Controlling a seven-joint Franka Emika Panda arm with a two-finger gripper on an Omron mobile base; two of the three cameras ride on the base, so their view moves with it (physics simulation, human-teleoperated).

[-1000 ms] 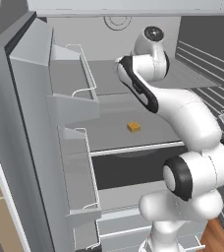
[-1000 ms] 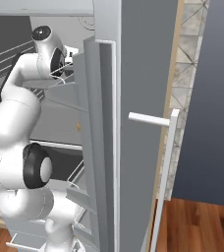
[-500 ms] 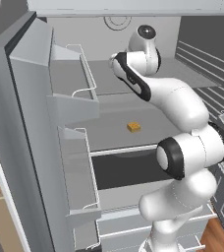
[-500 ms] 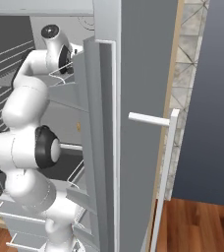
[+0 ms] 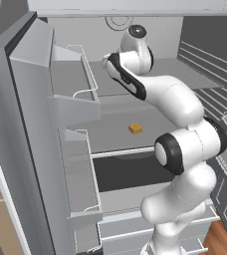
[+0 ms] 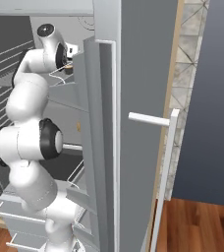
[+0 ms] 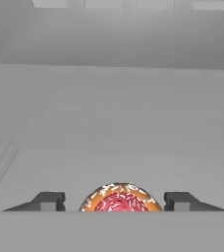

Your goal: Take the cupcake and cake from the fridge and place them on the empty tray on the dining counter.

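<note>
Fridge (image 5: 31, 129) comes first: the tall pale grey cabinet stands with both doors swung open, the left door's inner bins facing the arm in the left base view and the right door seen edge-on in the right base view, its long white bar handle (image 6: 164, 162) sticking out toward the room. Grey shelves run across the inside, with a darker gap below the middle shelf and pale drawers at the bottom. Next in size, the white arm reaches up and into the upper part of the cabinet, its wrist bent over the upper shelf. On the middle shelf (image 5: 115, 130), well below the wrist and apart from it, lies the cake (image 5: 135, 128), a small orange-yellow block sitting alone on the bare grey surface. Smallest of all is the cupcake (image 7: 120, 200), whose red-pink top with pale specks and an orange-brown rim shows in the hand view, resting on the upper shelf. The gripper (image 7: 114, 201) has its two dark fingertips (image 7: 47, 201) spread to either side of the cupcake, a clear gap of grey shelf showing between each tip and the cupcake, so the tips flank it without touching.
</note>
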